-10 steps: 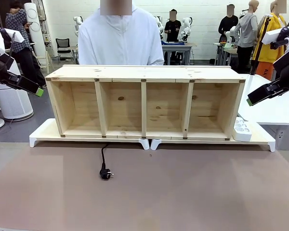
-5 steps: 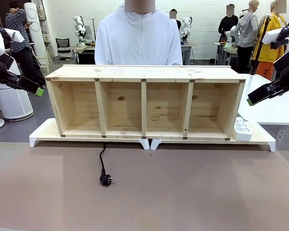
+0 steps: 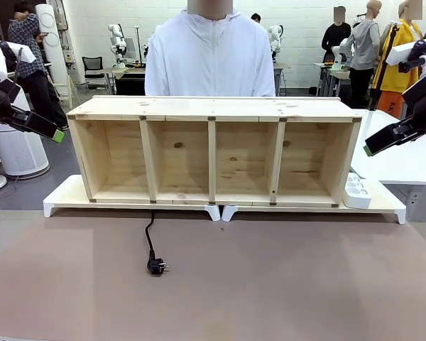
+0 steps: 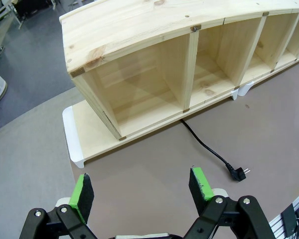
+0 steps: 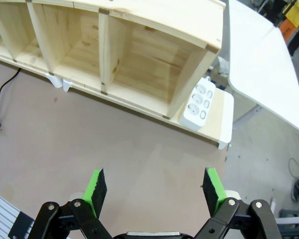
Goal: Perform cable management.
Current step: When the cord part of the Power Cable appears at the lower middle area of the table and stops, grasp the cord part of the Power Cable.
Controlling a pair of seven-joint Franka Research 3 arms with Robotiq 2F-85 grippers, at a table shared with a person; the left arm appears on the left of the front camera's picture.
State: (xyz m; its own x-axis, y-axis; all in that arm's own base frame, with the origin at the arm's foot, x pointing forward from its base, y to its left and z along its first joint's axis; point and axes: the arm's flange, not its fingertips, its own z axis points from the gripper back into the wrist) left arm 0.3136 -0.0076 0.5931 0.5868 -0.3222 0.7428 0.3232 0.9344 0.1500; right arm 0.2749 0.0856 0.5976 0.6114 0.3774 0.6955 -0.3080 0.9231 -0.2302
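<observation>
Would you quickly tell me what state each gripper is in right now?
Left gripper: open, holding nothing.
Right gripper: open, holding nothing.

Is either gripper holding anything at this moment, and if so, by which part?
Nothing is held. The left gripper and right gripper are both open and empty; the cable lies on the table, untouched.

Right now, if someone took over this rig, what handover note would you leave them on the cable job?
Open and empty: left gripper, raised at the table's left side, and right gripper, raised at the right.
The cable emerges from under the wooden shelf; its plug lies loose on the brown table.
Done: nothing visible.
Left: grasp and tidy the cable; the white power strip sits at the shelf's right end.
</observation>
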